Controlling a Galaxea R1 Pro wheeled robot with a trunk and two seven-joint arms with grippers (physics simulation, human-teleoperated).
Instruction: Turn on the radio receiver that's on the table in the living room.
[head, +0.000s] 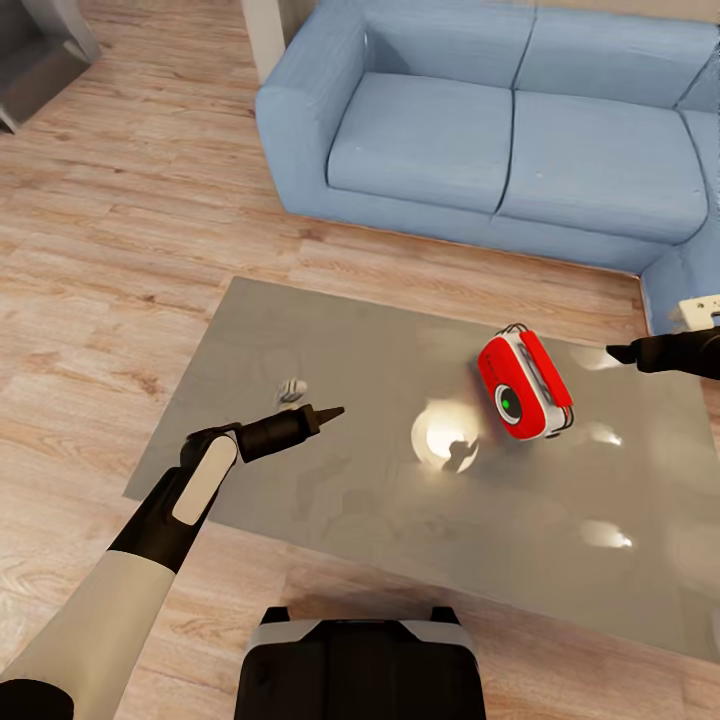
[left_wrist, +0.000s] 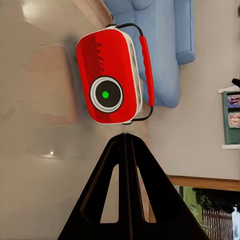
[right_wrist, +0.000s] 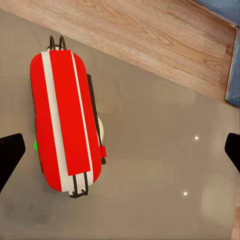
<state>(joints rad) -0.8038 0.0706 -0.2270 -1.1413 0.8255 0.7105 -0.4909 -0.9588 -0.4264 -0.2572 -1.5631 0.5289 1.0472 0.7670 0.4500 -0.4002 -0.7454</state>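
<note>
The red radio receiver with silver-white trim stands on the right half of the low grey-brown table. Its round dark dial shows a green light in the middle. My left gripper hovers over the table's middle left, shut, pointing at the radio from a good distance. In the left wrist view its joined fingertips sit just short of the radio's face. My right gripper is just right of the radio. In the right wrist view it stands open above the radio's top, fingers wide apart.
A blue L-shaped sofa runs behind the table and around its right end. Light wood floor lies to the left. A small pale object lies on the table near my left gripper. My base is at the table's near edge.
</note>
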